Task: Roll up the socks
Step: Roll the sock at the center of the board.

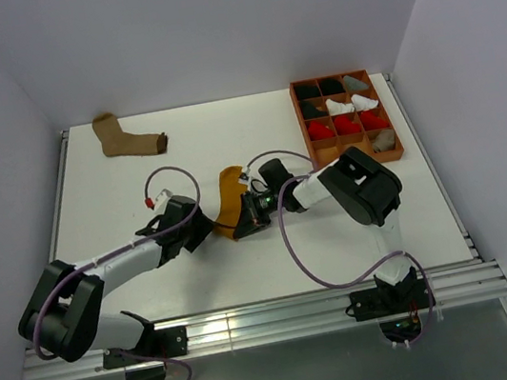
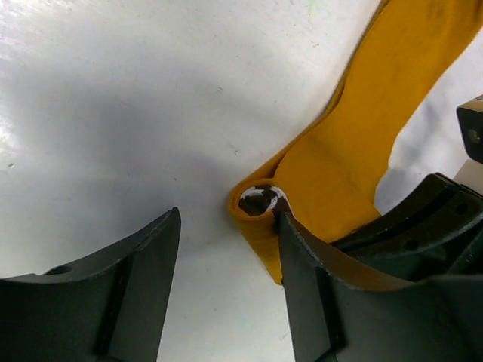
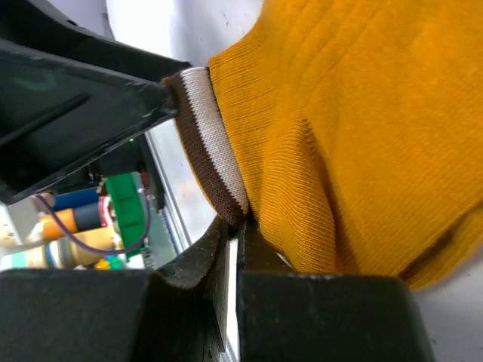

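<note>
On the white table [image 1: 131, 267], with an orange tray [image 1: 299, 115] of rolled bundles at the far right and a tan sock [image 1: 125, 140] lying flat well apart at the far left, two arms meet over a mustard sock [image 1: 229, 199] at the table's centre, between the two wrists

The right claw [image 3: 234, 241] is clenched on the sock's striped cuff [image 3: 211, 143], pinching the dark-and-white band between its fingertips. The left claw [image 2: 229, 222] is released, jaws spread, with the curled cuff end between them, just beside its right finger

The step in hand looks to be the start of the roll at the cuff end. To do it well, the right claw's pinch should likely hold the first turn tight while the left claw closes on the curled edge rather than on loose cloth. The roll should then travel straight along the sock, so the bundle comes out even instead of cone-shaped, and the cloth ahead should lie flat and unwrinkled

From above, the sock's long axis runs from the near edge toward the far wall, slightly bowed, cuff nearest the arms and toe pointing away from them
</note>
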